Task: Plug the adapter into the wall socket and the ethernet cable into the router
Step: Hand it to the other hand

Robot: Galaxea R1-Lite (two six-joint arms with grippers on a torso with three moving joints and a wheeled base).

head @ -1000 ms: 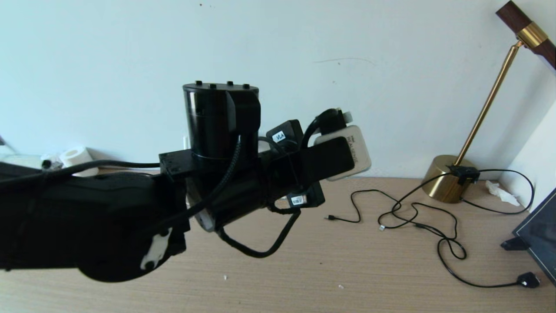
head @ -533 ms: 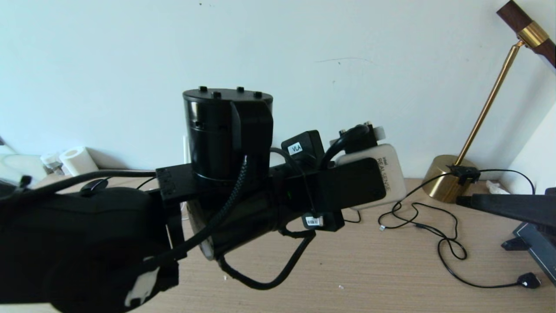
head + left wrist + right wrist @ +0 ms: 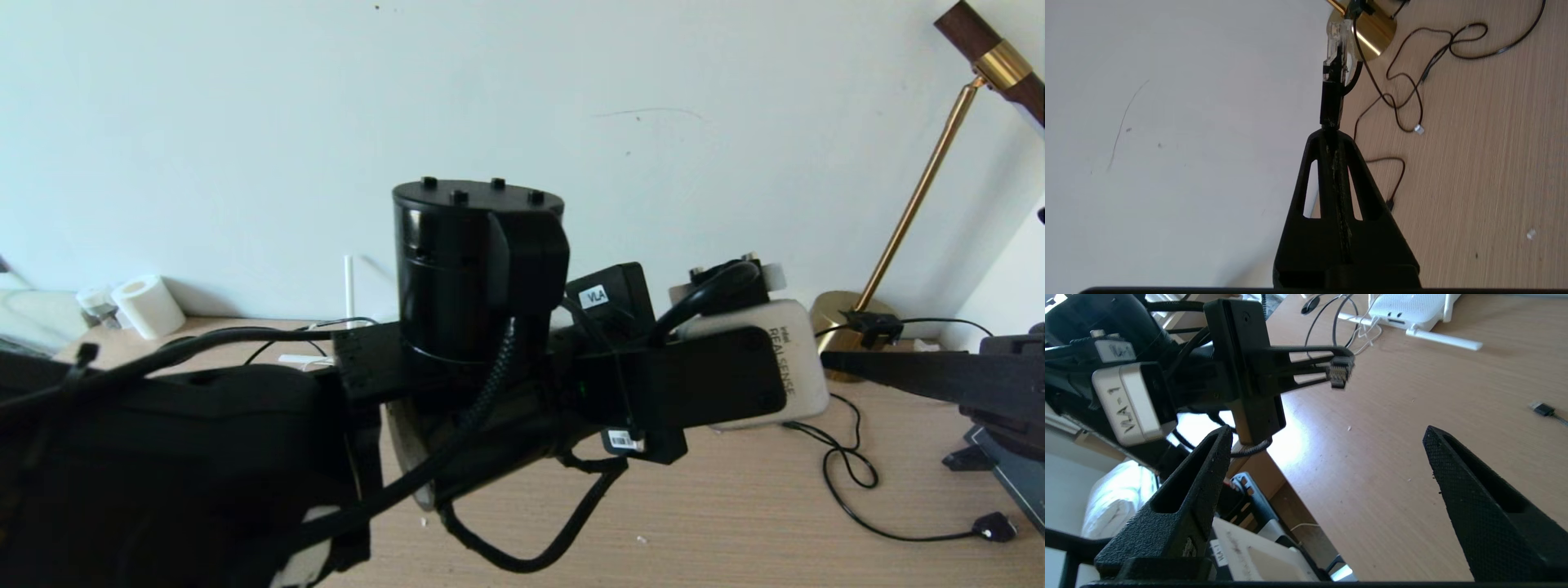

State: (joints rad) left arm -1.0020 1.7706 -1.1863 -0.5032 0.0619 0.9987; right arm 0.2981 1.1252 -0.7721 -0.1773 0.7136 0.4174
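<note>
Left gripper (image 3: 1332, 134): we have it clamped on the ethernet cable (image 3: 1333, 90), up above the desk (image 3: 1474, 183) — likely a pinch behind the boot so the tip stays free for a port.
Cable axis: in line with the fingers, clear plug leading, toward the lamp base (image 3: 1372, 24).
Right gripper (image 3: 1327, 457): spread wide, holding nothing, facing the plug — perhaps for a handover.
Router (image 3: 1412, 310): on the desk by the wall, well apart from the plug.

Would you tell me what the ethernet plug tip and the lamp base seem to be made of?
The ethernet plug tip looks like clear hard plastic: the background shows through it. The lamp base appears to be polished brass-coloured metal, judging by its golden sheen.
</note>
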